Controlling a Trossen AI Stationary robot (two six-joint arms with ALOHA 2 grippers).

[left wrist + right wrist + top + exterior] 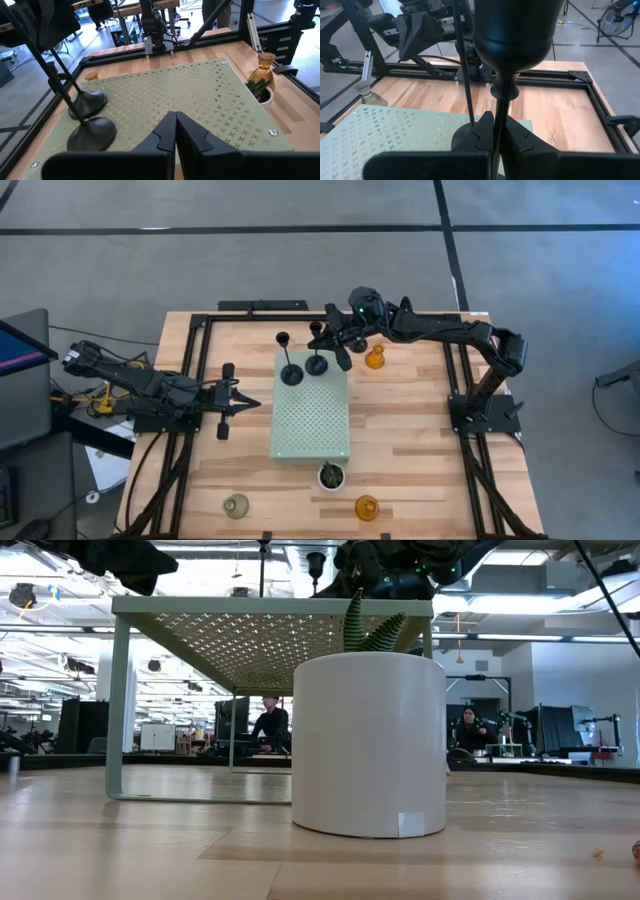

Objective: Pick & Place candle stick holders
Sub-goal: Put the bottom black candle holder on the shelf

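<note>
Two black candle stick holders stand on the far end of the pale green perforated board (pixel 312 420). One has its base (pixel 291 375) toward the left; the other (pixel 316 363) stands beside it, with my right gripper (pixel 338 348) shut on it. My left gripper (pixel 243 402) waits shut and level at the board's left edge, touching nothing. An amber glass holder (pixel 375 360) stands on the table right of the board's far end. A second amber one (pixel 367 507) and a clear-grey one (pixel 236 505) stand near the front edge. My right gripper pinches the thin stem (pixel 498 120) of the black holder between its two fingers (pixel 481 134), below the cup (pixel 515 35). The fingers come about level from the table's far right and lie across the stem. The holder stands upright with its round base (pixel 88 103) on the board.
A small green plant in a white pot (pixel 331 475) stands just in front of the board's near edge. The board is raised on thin legs (pixel 117 705). Black metal frames (pixel 195 370) run along the table's left and right sides. Bare wood lies between board and frames.
</note>
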